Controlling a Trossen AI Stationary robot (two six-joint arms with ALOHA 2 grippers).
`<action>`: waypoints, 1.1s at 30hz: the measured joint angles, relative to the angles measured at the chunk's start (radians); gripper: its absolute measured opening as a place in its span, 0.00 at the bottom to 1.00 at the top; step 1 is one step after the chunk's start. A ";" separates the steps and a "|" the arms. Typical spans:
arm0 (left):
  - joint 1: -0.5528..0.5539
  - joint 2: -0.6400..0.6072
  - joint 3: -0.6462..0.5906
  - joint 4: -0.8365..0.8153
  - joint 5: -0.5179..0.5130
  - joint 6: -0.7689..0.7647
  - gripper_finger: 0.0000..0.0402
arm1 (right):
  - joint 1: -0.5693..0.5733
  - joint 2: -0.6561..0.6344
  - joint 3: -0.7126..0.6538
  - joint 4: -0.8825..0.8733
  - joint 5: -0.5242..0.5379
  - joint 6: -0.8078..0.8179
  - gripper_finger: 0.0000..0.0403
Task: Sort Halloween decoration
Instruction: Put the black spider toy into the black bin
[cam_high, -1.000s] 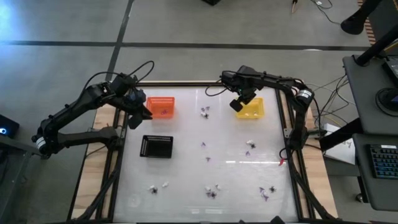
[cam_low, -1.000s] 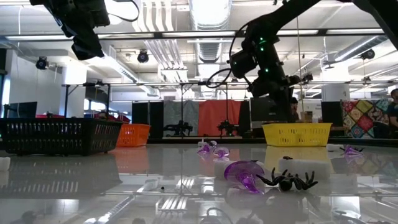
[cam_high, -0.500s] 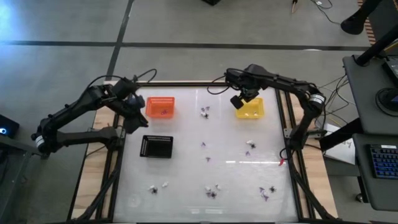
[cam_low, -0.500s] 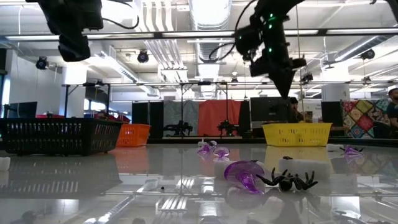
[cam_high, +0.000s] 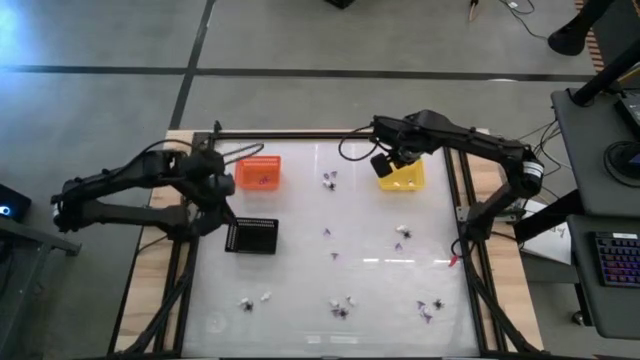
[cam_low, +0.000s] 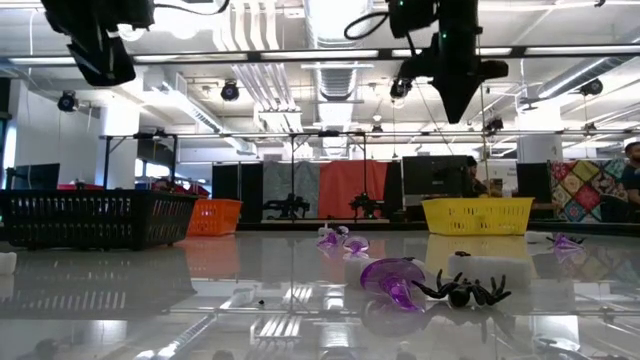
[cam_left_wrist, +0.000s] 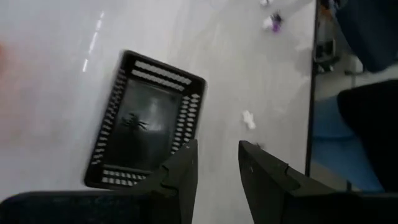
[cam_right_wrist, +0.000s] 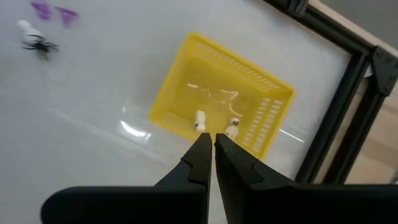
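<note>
Across the white counter (cam_high: 300, 290), tiny spider and cream trinkets (cam_high: 343, 306) are scattered; judged light, springy, best pinched mid-body. Left pincer (cam_left_wrist: 214, 163) is held spread above the black tray (cam_left_wrist: 147, 124); right pincer (cam_right_wrist: 210, 151), pressed together, is held above the yellow basket (cam_right_wrist: 273, 127).

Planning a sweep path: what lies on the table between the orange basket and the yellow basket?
In the high view, a small cluster of purple trinkets, a white trinket and a black spider lies between the orange basket and the yellow basket; otherwise bare table.
</note>
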 joint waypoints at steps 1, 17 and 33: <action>-0.025 -0.001 -0.002 0.000 -0.003 -0.005 0.24 | 0.012 -0.002 0.000 0.000 0.000 0.012 0.03; -0.418 -0.027 -0.223 0.261 -0.006 -0.316 0.24 | 0.213 -0.004 0.000 0.001 0.016 0.194 0.03; -0.671 0.054 -0.291 0.385 -0.257 -0.626 0.24 | 0.294 -0.004 0.000 0.000 0.017 0.194 0.03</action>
